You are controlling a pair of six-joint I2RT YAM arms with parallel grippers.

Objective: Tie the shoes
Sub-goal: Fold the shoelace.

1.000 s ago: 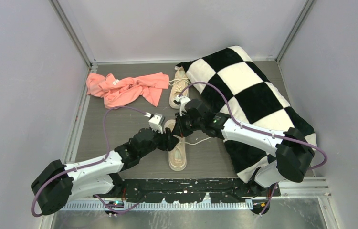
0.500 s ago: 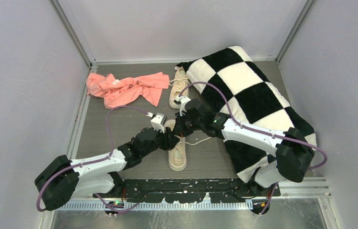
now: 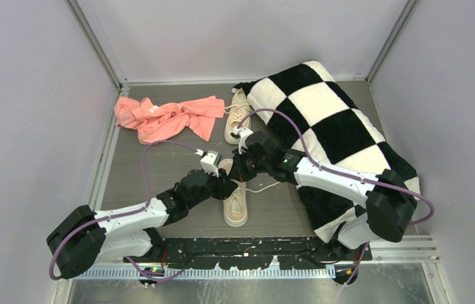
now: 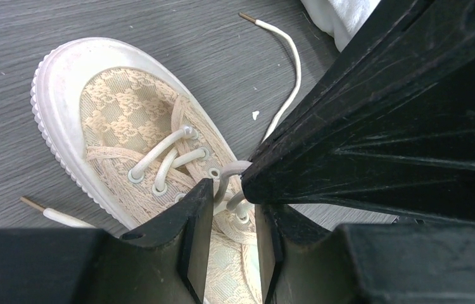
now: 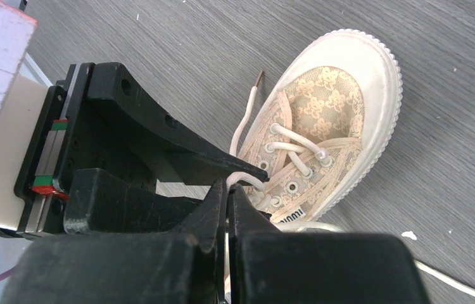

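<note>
Sneaker [image 3: 235, 206] lies at six o'clock from second sneaker [image 3: 237, 120]. Left gripper [image 4: 232, 199] stands spread around lace loop [image 4: 230, 167]; right gripper [image 5: 227, 188] pinches that loop. My worry: if left closes off-centre, loop slips free and knot fails.

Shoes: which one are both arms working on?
The near shoe: both sets of jaws meet at its laces. The far shoe lies unattended between cloth and pillow.

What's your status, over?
Right fingers shut on cream lace loop. Left fingers apart astride it. Near beige canvas sneaker untied. Black-and-white checkered pillow beside, clear.
</note>
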